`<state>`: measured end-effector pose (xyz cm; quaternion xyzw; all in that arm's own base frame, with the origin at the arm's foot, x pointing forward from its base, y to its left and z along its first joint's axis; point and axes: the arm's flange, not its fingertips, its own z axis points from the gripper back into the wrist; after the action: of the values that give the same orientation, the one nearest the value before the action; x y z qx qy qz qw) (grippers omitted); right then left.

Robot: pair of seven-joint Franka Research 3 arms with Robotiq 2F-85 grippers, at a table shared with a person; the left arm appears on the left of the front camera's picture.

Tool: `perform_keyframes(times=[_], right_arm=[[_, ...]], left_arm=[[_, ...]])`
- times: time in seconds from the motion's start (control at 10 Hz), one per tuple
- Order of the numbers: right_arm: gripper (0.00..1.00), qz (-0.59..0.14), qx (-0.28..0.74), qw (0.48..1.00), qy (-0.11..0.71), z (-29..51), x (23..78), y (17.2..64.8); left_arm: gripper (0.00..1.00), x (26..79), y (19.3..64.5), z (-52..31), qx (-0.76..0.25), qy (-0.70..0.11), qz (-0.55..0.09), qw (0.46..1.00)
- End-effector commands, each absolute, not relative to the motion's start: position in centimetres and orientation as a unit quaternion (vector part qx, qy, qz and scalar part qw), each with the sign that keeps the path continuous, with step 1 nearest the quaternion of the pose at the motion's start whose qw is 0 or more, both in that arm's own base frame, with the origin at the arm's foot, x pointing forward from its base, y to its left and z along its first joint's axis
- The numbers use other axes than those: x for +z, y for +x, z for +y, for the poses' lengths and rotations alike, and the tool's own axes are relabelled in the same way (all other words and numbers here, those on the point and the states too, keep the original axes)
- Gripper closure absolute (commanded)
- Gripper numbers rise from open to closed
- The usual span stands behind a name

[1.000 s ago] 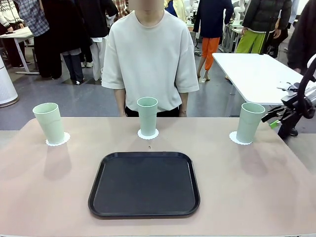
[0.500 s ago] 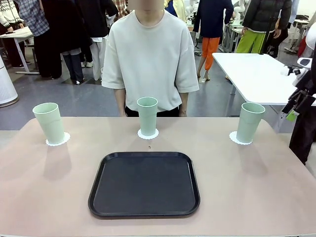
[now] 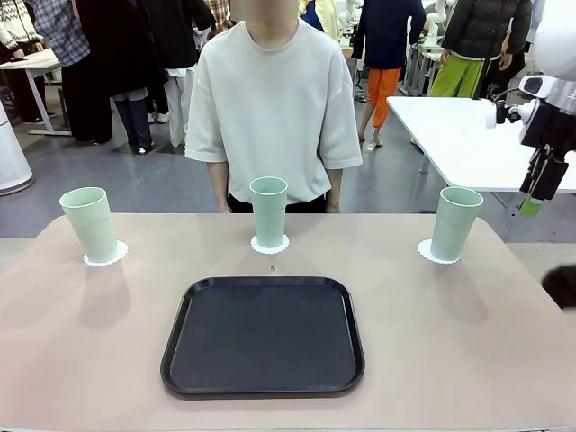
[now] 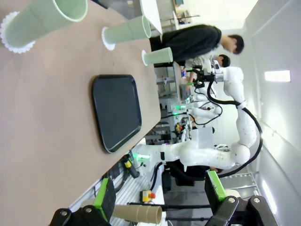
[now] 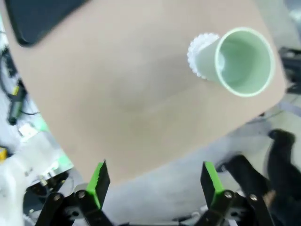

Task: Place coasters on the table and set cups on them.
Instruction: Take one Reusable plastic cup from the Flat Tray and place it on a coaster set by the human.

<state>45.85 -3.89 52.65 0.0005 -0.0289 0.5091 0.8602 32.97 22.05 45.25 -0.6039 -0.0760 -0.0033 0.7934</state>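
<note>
- Front view is showing three cups standing upright along the far side of the desk [image 3: 90, 360]: the left cup [image 3: 89, 223], the middle cup [image 3: 269, 211] and the right cup [image 3: 454, 222].
- Each cup is sitting on its own coaster: the left coaster [image 3: 117, 256], the middle coaster [image 3: 270, 247] and the right coaster [image 3: 425, 251] are peeking out from under the bases.
- A black tray [image 3: 263, 335] is lying bare near the middle of the desk, on the robot's side of the cups.
- A person [image 3: 274, 103] is standing behind the middle cup, hands out of sight.
- The right pincer [image 5: 153, 181] is hanging spread above the desk's edge, pinching nothing, with the right cup below and well apart from it.
- The left pincer [image 4: 157, 193] is also standing spread and empty, well back from the cups.
- Judging by the layout, placing looks finished; the step in hand seems to be clearing away.
- The next move probably calls for nothing beyond parking both arms without brushing a cup.
</note>
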Motion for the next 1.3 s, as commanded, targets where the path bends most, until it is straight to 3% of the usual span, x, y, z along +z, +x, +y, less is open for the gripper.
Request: perform_keyframes(times=[0.0,1.2], right_arm=[[0.00,-0.026,0.511,0.859,0.023,-4.26,52.30,46.52],[0.00,-0.027,0.509,0.860,0.015,-4.26,52.09,46.16]], left_arm=[[0.00,45.45,32.79,22.09,-0.005,-0.608,-0.080,0.790],[0.00,45.45,32.79,22.09,-0.005,-0.608,-0.080,0.790]])
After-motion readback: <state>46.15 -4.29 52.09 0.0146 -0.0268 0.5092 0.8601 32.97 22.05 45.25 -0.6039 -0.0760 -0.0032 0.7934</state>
